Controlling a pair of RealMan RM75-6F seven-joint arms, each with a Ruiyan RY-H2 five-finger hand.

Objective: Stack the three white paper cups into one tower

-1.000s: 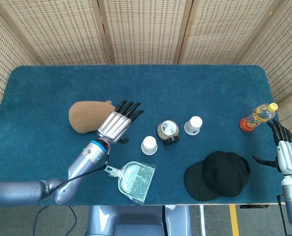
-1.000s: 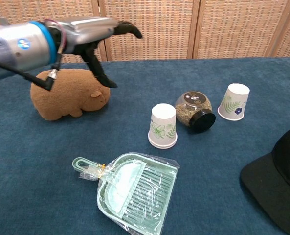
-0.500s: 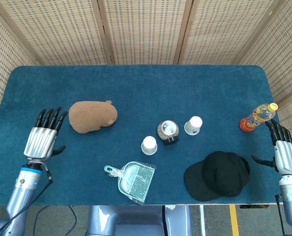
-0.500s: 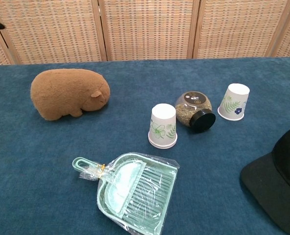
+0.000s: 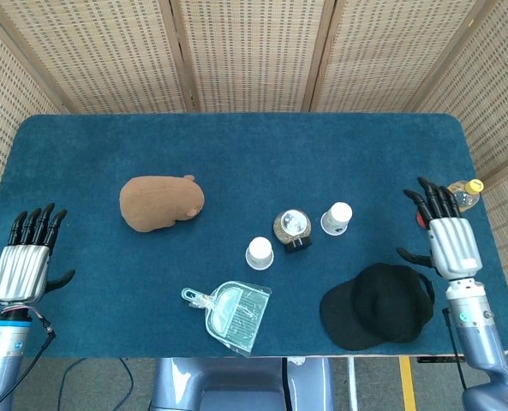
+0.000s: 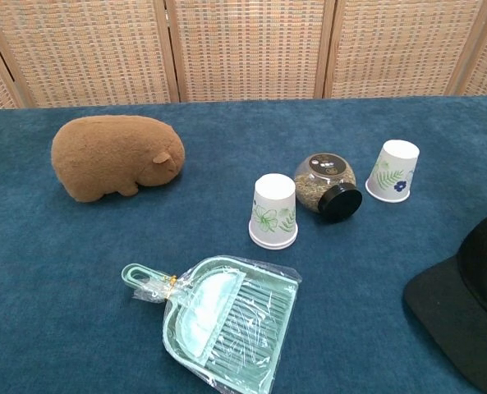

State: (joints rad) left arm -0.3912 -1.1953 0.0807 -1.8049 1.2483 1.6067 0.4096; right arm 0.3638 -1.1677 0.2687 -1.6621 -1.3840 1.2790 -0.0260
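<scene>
**Two cups apart, both hands empty**

Upside down on the table point(image 5: 82, 145): one cup point(image 5: 259, 253) near centre, another point(image 5: 336, 218) right of it, a tipped jar point(image 5: 293, 227) between. Only two cups visible. Left hand point(image 5: 26, 257) at the left edge, right hand point(image 5: 446, 240) by the cap point(image 5: 378, 306), fingers spread, holding nothing. Bottle point(image 5: 463, 193) apparently behind the right fingers.

table point(image 6: 62, 312): matt blue napped cloth | cups point(image 6: 273, 211): matt white paper, printed leaves | jar point(image 6: 323, 185): glossy clear glass, black lid | dustpan point(image 6: 227, 324): pale green plastic in shiny clear wrap | toy point(image 6: 116, 156): brown plush | cap point(image 5: 378, 306): matt black cloth | screens point(image 5: 245, 51): woven cane, wood frames | hands point(image 5: 20, 261): silvery metal, black fingers
</scene>
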